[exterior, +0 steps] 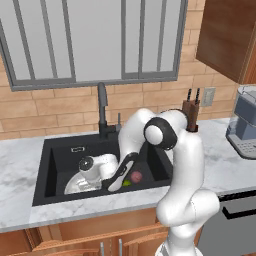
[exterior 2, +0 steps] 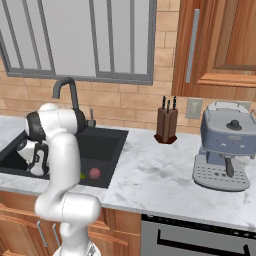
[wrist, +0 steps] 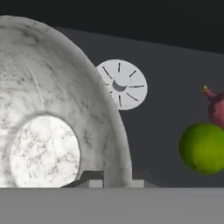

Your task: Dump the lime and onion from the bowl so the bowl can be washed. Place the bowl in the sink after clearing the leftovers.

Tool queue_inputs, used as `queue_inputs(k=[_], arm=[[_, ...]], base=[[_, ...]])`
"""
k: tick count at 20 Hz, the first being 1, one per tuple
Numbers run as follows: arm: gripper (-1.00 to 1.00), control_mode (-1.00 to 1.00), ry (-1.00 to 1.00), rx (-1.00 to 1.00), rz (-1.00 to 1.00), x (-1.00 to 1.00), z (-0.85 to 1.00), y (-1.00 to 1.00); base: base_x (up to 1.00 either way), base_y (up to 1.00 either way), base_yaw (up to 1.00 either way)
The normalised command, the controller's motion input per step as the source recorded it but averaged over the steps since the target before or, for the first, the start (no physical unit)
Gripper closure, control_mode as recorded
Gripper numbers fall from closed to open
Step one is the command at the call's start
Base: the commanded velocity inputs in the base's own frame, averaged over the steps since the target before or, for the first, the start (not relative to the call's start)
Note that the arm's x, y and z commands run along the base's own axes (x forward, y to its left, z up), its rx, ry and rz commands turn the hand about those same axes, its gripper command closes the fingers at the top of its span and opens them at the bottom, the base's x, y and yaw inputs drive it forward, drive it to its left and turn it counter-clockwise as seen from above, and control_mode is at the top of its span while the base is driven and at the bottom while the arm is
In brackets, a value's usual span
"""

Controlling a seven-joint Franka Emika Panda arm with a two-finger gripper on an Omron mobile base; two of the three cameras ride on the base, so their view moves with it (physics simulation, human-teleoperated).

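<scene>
Right up close, the bowl [wrist: 52, 118] is sitting upright inside the sink [exterior: 60, 150]; gripper [exterior: 85, 172] is pinching its rim, jaws closed on it; lime [wrist: 202, 148] and onion [wrist: 217, 109] are sitting together on the sink floor near the drain [wrist: 121, 84].

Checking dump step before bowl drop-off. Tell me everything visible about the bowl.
The bowl is shallow, round and pale grey-white with marbled veining and a flat circular bottom. It sits upright inside the black sink, its empty inside facing the hand camera. Its rim sits at the pincer, apparently gripped. The lime and onion lie apart from it on the sink floor, the silver drain behind its rim.
</scene>
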Motion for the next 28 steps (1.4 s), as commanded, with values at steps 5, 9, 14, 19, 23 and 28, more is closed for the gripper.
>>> queue_inputs(k=[5,9,14,19,23,28], arm=[[1.00,-1.00,0.00,-0.07,0.00,0.29,-0.32,0.00],[-1.00,-1.00,0.00,-0.01,-0.01,0.11,-0.05,-0.01],[-1.00,-1.00,0.00,0.00,-0.09,0.01,0.34,0.00],[-1.00,-1.00,0.00,0.00,-0.14,0.03,1.00,0.00],[-1.00,-1.00,-0.06,0.00,-0.10,-0.04,1.00,0.00],[-1.00,-1.00,-0.15,0.00,-0.05,-0.43,1.00,0.00]], base=[[0.00,0.00,0.00],[0.00,0.00,0.00],[0.00,0.00,0.00],[0.00,0.00,0.00],[0.00,0.00,0.00],[0.00,0.00,0.00]])
